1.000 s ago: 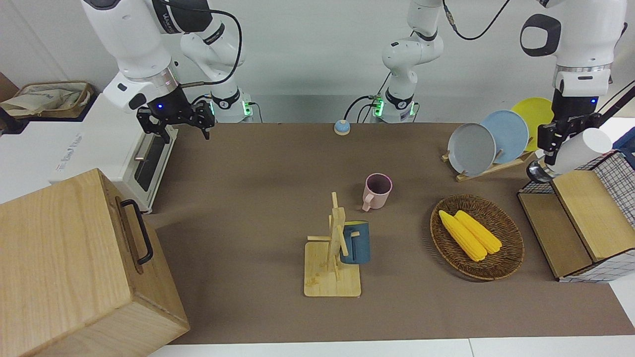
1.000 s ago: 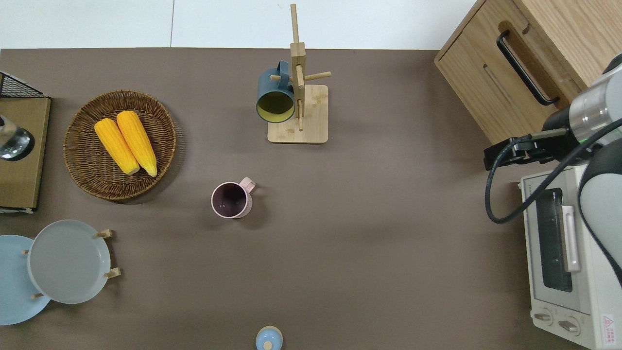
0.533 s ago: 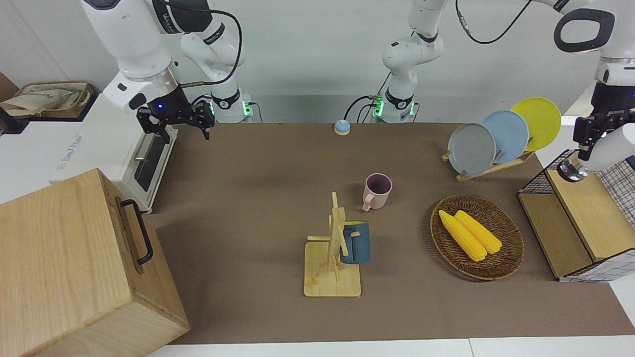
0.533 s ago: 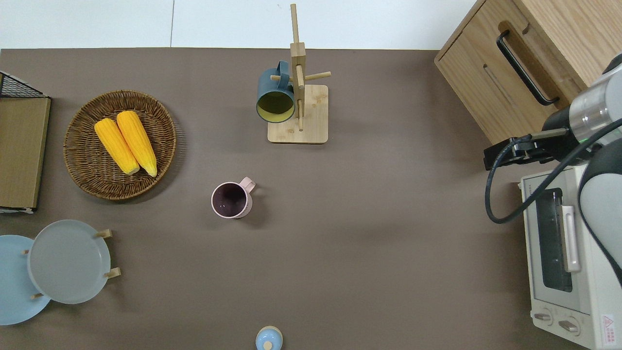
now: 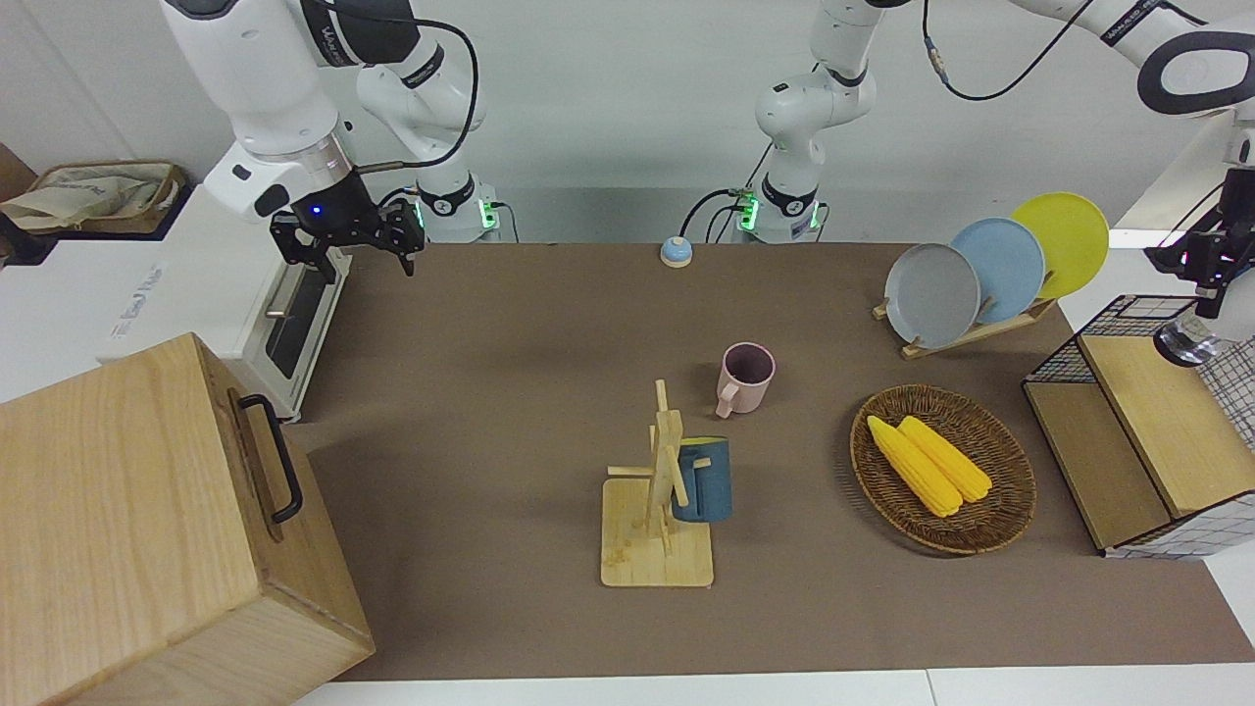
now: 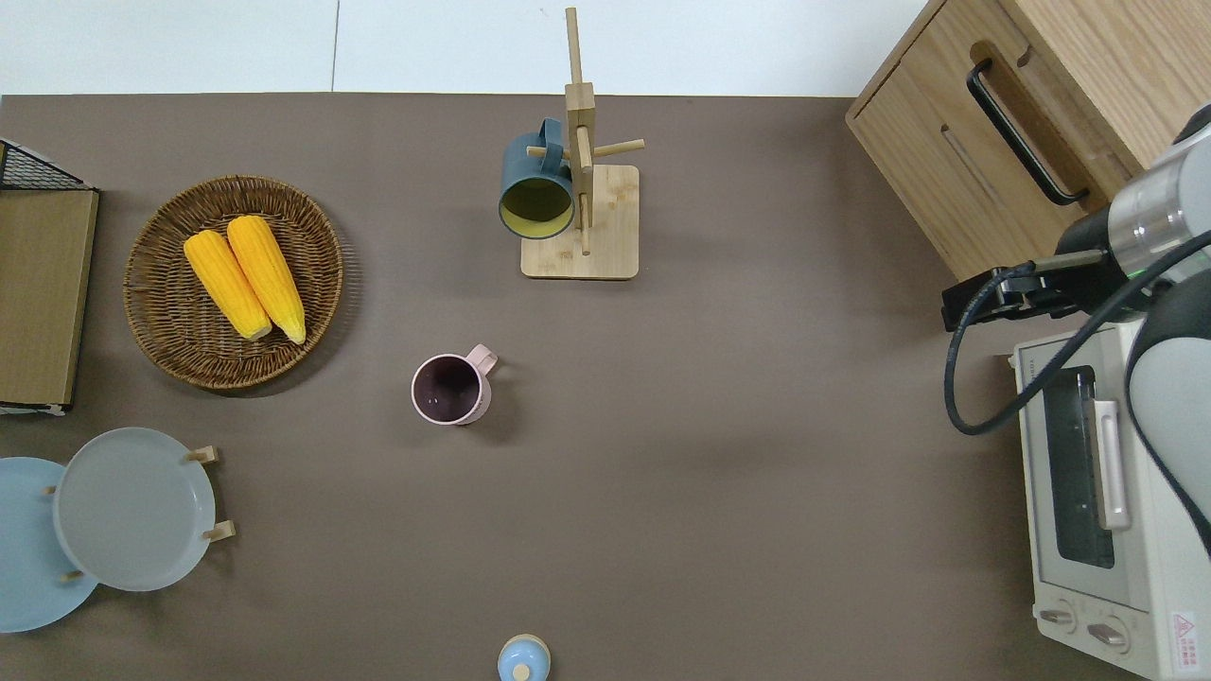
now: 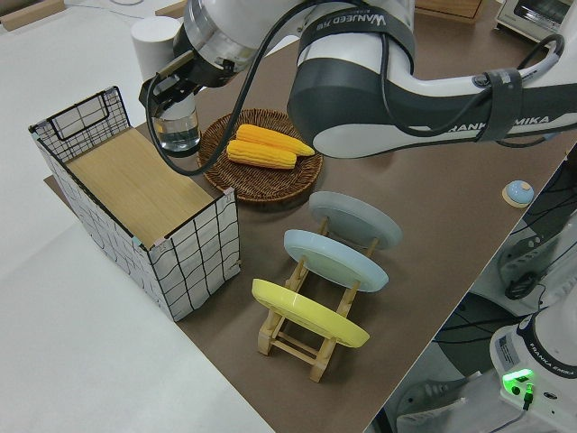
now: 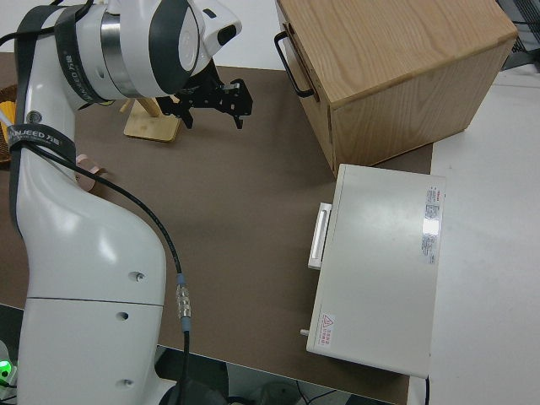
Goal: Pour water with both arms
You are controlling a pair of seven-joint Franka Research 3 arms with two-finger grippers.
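Front view: risks knocking the water bottle [image 5: 1186,341] on the wire basket [image 5: 1128,312] rim, or spilling well apart from the pink mug [image 5: 745,378]. Pinched in left gripper [image 5: 1211,294], off the table. Right gripper [image 5: 348,240] parked, fingers spread.

Overhead view: pink mug [image 6: 452,390] upright, unheld; could tip during pouring.

Left side view: left gripper [image 7: 171,95] clamped around the water bottle [image 7: 178,126] above the basket, wrist pointing down.

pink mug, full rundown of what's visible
The pink mug looks like matte ceramic or plastic, pale pink outside with a dark interior, and a single loop handle pointing away from the robots and toward the right arm's end. It stands upright on the brown table mat, mouth up, apparently empty. It sits mid-table, nearer to the robots than the wooden mug rack. Nothing else touches it.
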